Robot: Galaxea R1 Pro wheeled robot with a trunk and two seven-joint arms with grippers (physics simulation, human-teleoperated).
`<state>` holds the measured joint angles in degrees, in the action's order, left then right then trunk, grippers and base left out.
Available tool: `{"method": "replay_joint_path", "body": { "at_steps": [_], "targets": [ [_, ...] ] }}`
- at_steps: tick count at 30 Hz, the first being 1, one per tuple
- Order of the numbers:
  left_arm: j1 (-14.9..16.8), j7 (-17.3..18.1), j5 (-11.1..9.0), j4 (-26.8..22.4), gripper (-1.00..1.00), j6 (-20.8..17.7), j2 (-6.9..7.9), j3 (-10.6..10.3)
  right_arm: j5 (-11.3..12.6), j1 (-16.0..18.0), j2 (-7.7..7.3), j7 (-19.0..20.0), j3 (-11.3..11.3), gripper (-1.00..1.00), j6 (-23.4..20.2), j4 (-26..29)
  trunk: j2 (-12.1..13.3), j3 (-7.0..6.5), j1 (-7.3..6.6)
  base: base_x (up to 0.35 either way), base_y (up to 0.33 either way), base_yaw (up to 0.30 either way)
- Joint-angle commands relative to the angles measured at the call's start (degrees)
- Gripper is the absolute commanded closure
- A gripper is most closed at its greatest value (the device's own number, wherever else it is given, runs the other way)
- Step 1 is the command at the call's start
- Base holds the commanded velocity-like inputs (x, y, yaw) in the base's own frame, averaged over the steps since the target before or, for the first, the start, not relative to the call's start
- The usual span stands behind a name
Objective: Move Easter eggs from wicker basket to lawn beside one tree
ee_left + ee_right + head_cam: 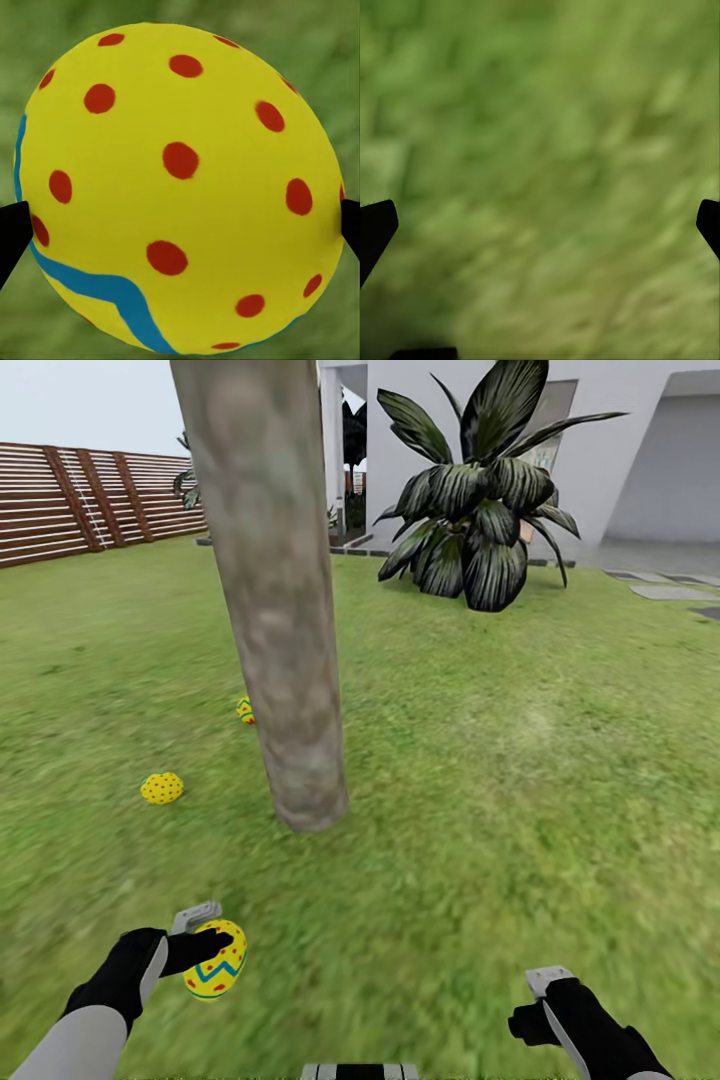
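A thick grey-brown tree point(285, 660) rises from the lawn point(520, 780) just ahead of me. One yellow Easter egg point(162, 788) lies on the grass left of the trunk's base. A second egg point(244, 710) peeks out from behind the trunk, partly hidden. My left gripper point(205, 942) is shut on the third egg point(218, 964), held low over the grass in front of the tree; in the left wrist view this egg point(180, 180) sits between the fingertips point(11, 232). My right gripper point(537, 1005) point(540, 225) hangs open over bare grass. The wicker basket is out of view.
A large dark-leaved spiky plant point(470, 530) stands beyond the tree to the right. A wooden slat fence point(80, 505) runs along the far left. A white house point(610, 450) and grey paving stones point(670, 592) lie at the back right.
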<state>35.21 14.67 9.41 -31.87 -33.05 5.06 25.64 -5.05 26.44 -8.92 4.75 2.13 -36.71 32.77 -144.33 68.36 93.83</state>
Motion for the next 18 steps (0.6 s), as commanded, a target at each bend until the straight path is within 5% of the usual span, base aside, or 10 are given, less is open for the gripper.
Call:
{"method": "replay_joint_path", "body": {
  "at_steps": [1, 10, 18],
  "targets": [
    [0.05, 0.50, 0.61, -0.09, 1.00, -0.20, -0.24, 0.38, -0.57, 0.01, -0.05, 0.43, 0.23, -1.00, -0.33, 0.07, -0.04, 0.28, 0.01, 0.000, 0.000, 0.000],
    [0.08, 0.36, 0.61, 2.03, 1.00, 0.25, -0.82, 0.30, -0.57, 0.02, -0.05, 0.43, 0.24, -1.00, -0.29, 0.09, -0.16, 2.27, 0.24, 0.000, 0.000, 0.000],
    [0.06, 0.35, 0.61, 2.34, 1.00, 0.43, -0.78, 0.38, -0.57, 0.01, -0.05, 0.43, 0.24, -1.00, -0.29, 0.07, -0.16, 2.27, 0.24, 0.000, 0.000, 0.000]
  ]
}}
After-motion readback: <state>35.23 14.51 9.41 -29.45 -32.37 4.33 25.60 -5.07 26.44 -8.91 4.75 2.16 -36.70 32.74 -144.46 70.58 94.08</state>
